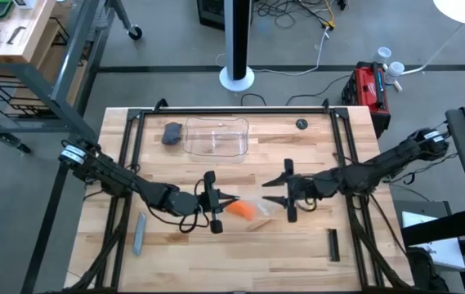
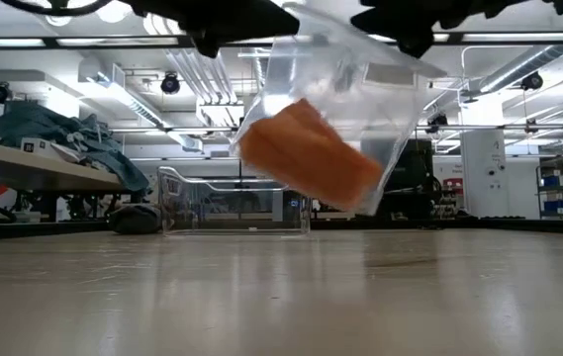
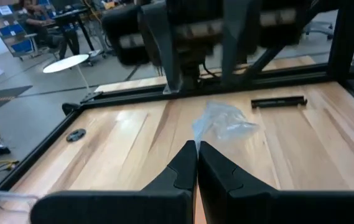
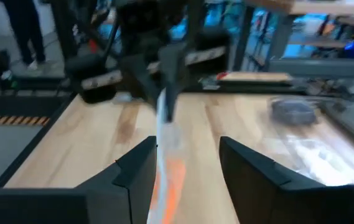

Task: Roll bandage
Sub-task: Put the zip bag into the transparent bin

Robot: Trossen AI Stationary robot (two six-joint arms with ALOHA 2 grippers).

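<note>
The orange bandage (image 2: 311, 153) sits inside a clear plastic wrapper (image 2: 360, 89), which hangs in the air over the middle of the table. In the high view the bandage (image 1: 240, 210) lies between the two grippers. My left gripper (image 1: 222, 204) comes from the table's left and is shut on the wrapper. My right gripper (image 1: 274, 193) comes from the right and stands open. In the right wrist view its fingers (image 4: 186, 155) stand on either side of the wrapper (image 4: 166, 168); whether they touch it I cannot tell. My left gripper pinches the wrapper between its two shut fingers near one edge (image 3: 206, 132), and crumpled clear plastic sticks out past the fingertips. A sliver of orange shows between the fingers. They come roughly level from the table's left. The wrapper hangs tilted below them, clear of the table.
A clear plastic bin (image 1: 214, 137) stands at the far middle with a grey lump (image 1: 172, 132) beside it. A grey stick (image 1: 139, 233) lies near the left front. A black strip (image 1: 333, 245) lies at the right front, a small black disc (image 1: 301, 124) far right.
</note>
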